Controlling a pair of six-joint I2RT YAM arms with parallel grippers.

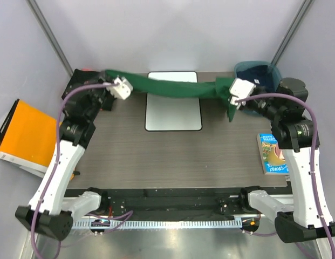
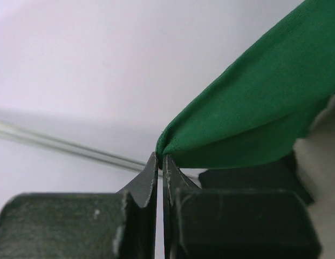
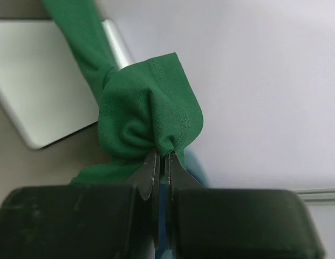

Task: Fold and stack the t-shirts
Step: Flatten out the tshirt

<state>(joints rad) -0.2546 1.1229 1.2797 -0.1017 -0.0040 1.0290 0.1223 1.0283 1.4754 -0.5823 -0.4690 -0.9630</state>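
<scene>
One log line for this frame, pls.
left gripper: shut on green t-shirt | right gripper: shut on green t-shirt | shirt: stretched between both, over far edge of white board

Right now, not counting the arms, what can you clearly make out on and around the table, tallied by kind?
green t-shirt: 1
dark blue cloth in the bin: 1
blue bin: 1
white board: 1
orange folder: 1
book: 1
Total: 6
</scene>
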